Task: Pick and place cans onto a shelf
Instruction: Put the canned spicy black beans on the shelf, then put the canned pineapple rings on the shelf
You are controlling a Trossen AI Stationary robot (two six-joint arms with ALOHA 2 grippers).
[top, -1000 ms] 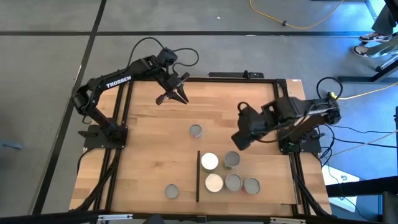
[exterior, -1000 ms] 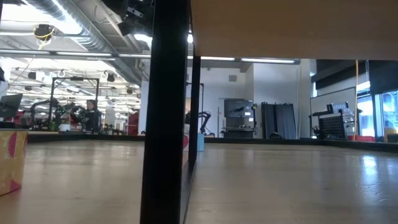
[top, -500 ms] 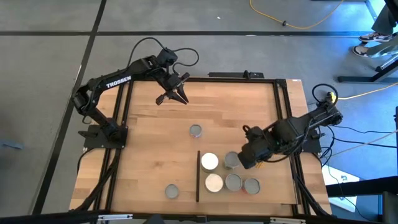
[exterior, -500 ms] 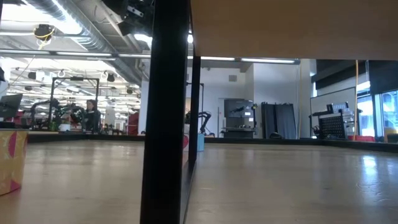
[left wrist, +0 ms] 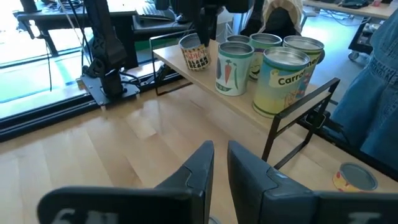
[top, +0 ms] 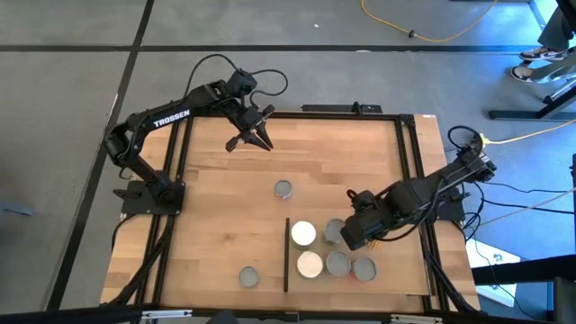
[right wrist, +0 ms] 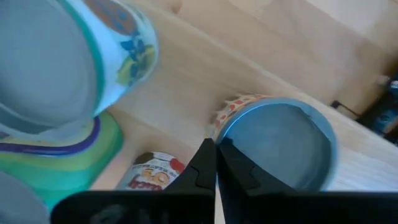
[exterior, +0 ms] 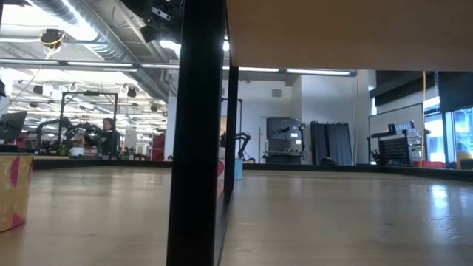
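The shelf (top: 400, 277) is a light-wood board with a dark strip (top: 286, 255), standing at the table's near right. Several cans stand on it, two of them white-topped (top: 303, 234). My right gripper (top: 349, 238) is shut and points down over the silver-topped can (right wrist: 280, 149) with a red-patterned side. Its tips stand at that can's rim. Two more cans rest on the tabletop: one at mid-table (top: 283, 189), one near the front edge (top: 248, 276). My left gripper (top: 255, 140) waits at the far left, raised, its fingers (left wrist: 221, 152) a narrow gap apart with nothing between them. My right gripper comes from above with its fingers together at the rim (right wrist: 225, 127) of the silver-topped can. I cannot tell whether the tips touch the rim or hang just over it. The can is tilted, at the shelf.
Tall labelled cans (left wrist: 287, 73) crowd the shelf next to the gripper; one blue-and-white can (right wrist: 68, 56) stands right beside it. Black brackets (left wrist: 292, 121) carry the shelf above the tabletop. Black frame rails edge the table. Bare wood lies between the two arms.
My right gripper has swung toward the table's near edge and come down over the cans on the shelf, rolling its wrist as it went. It has stayed shut. My left arm and all the other cans have kept still, but the red-patterned can has moved.
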